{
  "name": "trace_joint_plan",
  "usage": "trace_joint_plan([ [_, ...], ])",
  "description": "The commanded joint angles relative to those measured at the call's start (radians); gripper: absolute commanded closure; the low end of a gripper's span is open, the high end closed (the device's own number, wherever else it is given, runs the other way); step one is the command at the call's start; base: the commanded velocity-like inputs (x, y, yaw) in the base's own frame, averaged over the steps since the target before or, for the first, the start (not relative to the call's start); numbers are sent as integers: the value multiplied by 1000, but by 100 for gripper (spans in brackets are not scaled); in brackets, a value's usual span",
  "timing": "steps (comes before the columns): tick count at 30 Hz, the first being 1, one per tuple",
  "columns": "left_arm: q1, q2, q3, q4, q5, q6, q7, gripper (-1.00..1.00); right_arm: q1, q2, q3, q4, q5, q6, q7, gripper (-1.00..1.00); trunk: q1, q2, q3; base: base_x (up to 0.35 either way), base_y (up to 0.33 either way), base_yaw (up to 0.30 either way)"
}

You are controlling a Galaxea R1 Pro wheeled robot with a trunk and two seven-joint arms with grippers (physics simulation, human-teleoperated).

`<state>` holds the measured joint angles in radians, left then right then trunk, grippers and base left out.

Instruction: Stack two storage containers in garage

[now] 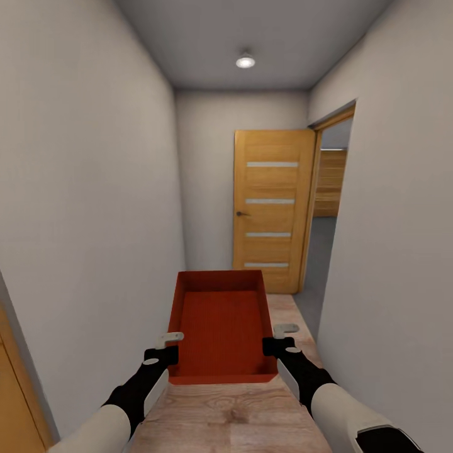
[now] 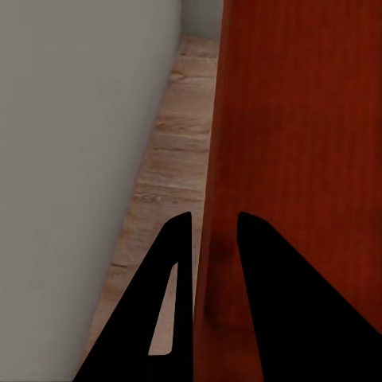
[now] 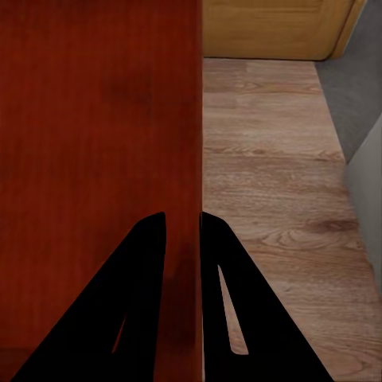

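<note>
From the head view, one storage container [image 1: 221, 327] was carried between both arms down a corridor, short of the wooden door [image 1: 272, 211]. Left gripper [image 2: 208, 239] and right gripper [image 3: 183, 231] were each clamped over a container wall. Delivery and stacking remained undone.

Home hallway: wooden door [image 1: 272, 211], plank floor [image 1: 233, 415].

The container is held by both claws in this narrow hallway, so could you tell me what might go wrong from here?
1. The container hangs from thin side walls pinched by the left claw and right claw; it may slip.
2. The walls stand close on both sides, so an elbow may scrape.
3. The doorway ahead is narrow; turning may clip its frame.
</note>
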<state>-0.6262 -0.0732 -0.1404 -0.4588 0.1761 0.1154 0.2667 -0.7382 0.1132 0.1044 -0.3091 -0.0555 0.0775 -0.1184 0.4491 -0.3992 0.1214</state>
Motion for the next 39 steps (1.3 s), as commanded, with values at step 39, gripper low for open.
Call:
trace_joint_plan([
  [39,0,58,59,0,11,6,14,100,0,-2,-8,-5,5,-16,-4,100,1,-1,0,324,0,0],
])
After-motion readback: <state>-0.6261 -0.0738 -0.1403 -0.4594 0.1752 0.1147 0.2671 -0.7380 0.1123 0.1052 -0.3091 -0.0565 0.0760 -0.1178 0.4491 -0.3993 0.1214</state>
